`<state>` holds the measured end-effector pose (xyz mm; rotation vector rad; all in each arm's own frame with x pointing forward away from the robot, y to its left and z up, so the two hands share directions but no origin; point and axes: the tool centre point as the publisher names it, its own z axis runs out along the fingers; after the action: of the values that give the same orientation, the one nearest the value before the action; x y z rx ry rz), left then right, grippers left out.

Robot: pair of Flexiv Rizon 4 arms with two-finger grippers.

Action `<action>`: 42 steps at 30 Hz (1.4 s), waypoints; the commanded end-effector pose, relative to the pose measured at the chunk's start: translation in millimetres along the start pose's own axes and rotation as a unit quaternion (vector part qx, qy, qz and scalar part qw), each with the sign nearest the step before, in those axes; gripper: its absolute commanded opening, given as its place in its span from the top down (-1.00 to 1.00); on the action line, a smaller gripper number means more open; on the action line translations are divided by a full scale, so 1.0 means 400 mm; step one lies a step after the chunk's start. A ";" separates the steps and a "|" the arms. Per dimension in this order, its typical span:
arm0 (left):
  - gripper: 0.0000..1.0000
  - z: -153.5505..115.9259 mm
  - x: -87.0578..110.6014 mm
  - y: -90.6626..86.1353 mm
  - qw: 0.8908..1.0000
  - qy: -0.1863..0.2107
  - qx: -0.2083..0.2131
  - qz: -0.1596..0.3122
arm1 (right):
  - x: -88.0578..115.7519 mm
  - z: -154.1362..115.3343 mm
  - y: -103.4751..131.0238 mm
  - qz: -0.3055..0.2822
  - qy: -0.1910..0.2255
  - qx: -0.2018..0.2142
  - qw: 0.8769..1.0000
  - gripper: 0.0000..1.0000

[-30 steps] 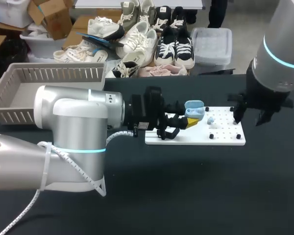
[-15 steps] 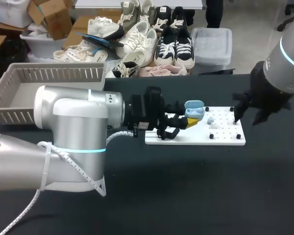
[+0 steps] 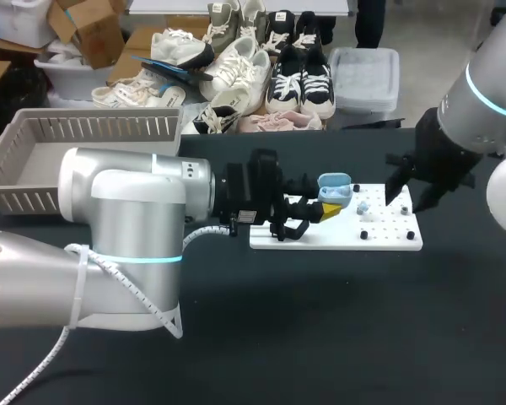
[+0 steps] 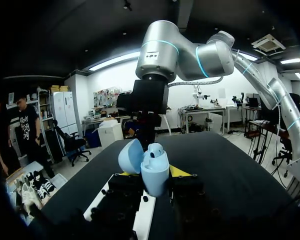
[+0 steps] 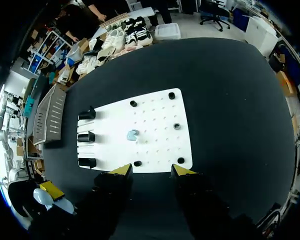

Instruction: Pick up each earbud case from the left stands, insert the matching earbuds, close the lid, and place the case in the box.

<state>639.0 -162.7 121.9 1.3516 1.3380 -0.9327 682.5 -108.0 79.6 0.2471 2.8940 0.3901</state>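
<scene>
Moved: right gripper [image 3: 411,195] shifted left, over board [image 3: 388,237].
Left gripper [image 4: 151,172]: clamped on open case [image 4: 154,161].
Right jaws: apart, empty.
Earbud [image 5: 132,135]: lying on board.

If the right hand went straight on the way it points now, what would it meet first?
Probably the white board, on bare surface near the blue earbud. The open right hand points down at it, though depth is unclear.

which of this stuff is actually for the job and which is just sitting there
For the job: earbud case, in left gripper; loose earbud; white board; black stands; right gripper.
Sitting idle: grey basket; black pegs on the board.
</scene>
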 end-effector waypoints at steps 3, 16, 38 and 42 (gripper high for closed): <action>1.00 0.003 0.001 -0.009 1.000 -0.001 -0.011 0.001 | -0.034 0.037 0.031 0.010 0.013 0.004 1.000 0.07; 1.00 0.003 0.001 -0.009 1.000 -0.001 -0.011 0.001 | -0.042 0.068 0.066 0.019 0.001 0.017 1.000 0.07; 1.00 0.003 0.001 -0.009 1.000 -0.001 -0.011 0.001 | -0.054 0.110 0.098 0.100 -0.026 0.043 0.994 0.08; 1.00 0.003 0.001 -0.009 1.000 -0.001 -0.011 0.001 | -0.054 0.124 0.097 0.121 -0.020 0.035 0.992 0.07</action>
<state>639.0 -162.7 121.9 1.3511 1.3382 -0.9322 716.6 -64.9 51.2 0.6051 2.8480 0.3180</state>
